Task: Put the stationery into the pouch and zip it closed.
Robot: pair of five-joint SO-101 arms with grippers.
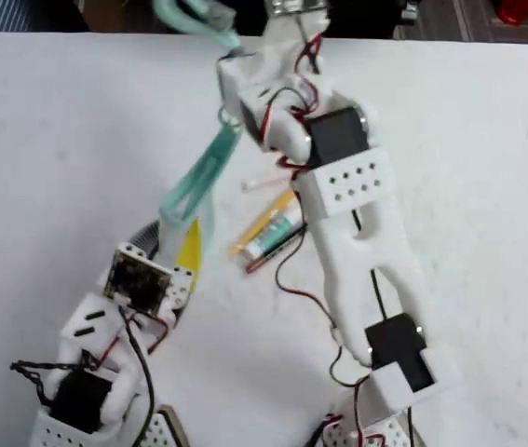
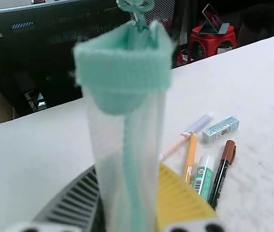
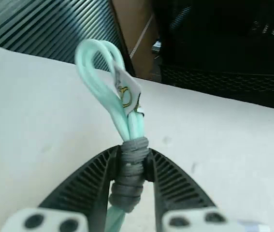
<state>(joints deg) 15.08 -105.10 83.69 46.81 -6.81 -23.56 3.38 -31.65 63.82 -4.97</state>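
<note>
Gripping the near end of the pouch (image 1: 203, 172) with fingers closed tight on it, the left gripper (image 1: 172, 237) sits at the near left of the tabletop (image 1: 68, 130) in the high view; the pouch, a clear sleeve trimmed in teal, runs slantwise away toward the far middle; the right arm (image 1: 357, 242) comes in from the near right to meet its far end, and a teal pull cord (image 1: 194, 20) loops out beyond toward the far edge; the stationery (image 1: 268, 228) lies loose on the tabletop just right of the pouch, outside it, partly under the right arm; in the left wrist view the pouch stands out from between a black finger (image 2: 74, 203) and a yellow finger (image 2: 180, 203), both pressed to its sides, its teal end band away from them; whether its zip is open cannot be told; beside it on the tabletop lie a pale-capped pencil (image 2: 185, 135), an orange pencil (image 2: 191, 154), a teal eraser (image 2: 220, 129), a glue stick (image 2: 203, 174) and a brown marker (image 2: 223, 166), close together; in the right wrist view the right gripper (image 3: 129, 162) has its two black fingers pinched narrow on a dark wrapped section of the pull cord; the teal loop extends past the fingertips, carrying a small white tag (image 3: 127, 89) with a gold mark.
</note>
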